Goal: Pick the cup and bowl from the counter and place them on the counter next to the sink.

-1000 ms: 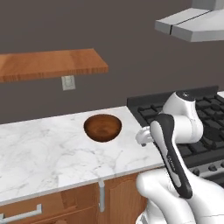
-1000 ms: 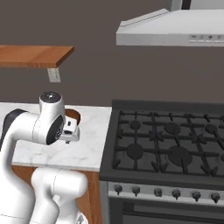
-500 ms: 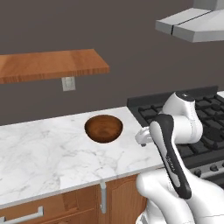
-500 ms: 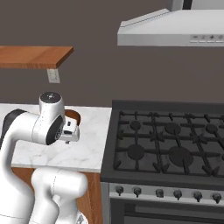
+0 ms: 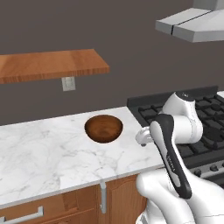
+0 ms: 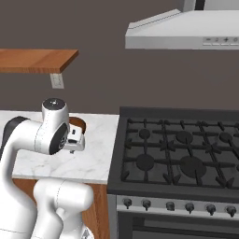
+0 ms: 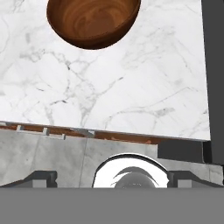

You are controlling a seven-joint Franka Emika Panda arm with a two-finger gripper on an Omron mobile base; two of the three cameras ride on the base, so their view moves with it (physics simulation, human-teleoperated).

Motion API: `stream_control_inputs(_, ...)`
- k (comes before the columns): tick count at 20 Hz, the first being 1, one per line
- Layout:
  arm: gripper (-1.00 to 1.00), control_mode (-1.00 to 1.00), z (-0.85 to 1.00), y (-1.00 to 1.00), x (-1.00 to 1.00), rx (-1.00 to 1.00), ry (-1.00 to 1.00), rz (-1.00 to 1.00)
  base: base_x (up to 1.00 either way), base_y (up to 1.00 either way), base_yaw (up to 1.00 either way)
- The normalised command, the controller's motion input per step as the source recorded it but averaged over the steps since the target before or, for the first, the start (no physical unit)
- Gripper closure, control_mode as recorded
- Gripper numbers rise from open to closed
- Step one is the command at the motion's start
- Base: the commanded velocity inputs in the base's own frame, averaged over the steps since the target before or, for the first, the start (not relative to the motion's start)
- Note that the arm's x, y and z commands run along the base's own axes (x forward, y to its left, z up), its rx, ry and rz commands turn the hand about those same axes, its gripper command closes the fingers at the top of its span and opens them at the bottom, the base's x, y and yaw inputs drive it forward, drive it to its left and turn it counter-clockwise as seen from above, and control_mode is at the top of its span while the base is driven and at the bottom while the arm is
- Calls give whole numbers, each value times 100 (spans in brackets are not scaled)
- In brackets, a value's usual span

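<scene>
While the hand [image 5: 142, 136] hangs above the bench [image 5: 48, 153] edge beside the stove [image 6: 186, 154], the bowl [image 5: 103, 128] sits upright on the marble, apart from it. The fingers are spread.

Arm folded, pincer [image 5: 142, 138] tucked low

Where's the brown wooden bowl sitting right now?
The round dark brown wooden bowl sits upright on the white marble counter, left of centre in the left base view, below the wooden shelf and left of the black stove.
</scene>
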Motion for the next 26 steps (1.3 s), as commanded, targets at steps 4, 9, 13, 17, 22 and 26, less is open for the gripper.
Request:
stream_control_inputs(4,-100,-100,0,0,0,0,0,0,0,0,0)
stream_control_inputs(9,-100,-100,0,40,16,-2,0,-10,0,0,0)
stream_control_inputs(13,-100,-100,0,72,45,-10,5,-16,0,0,0)
stream_control_inputs(17,-100,-100,0,73,74,-15,0,-21,0,0,0)
stream_control_inputs(22,-100,-100,0,14,89,-8,1,-11,0,0,0)
stream_control_inputs(26,-100,-100,0,-10,69,-2,20,0,0,0,0)
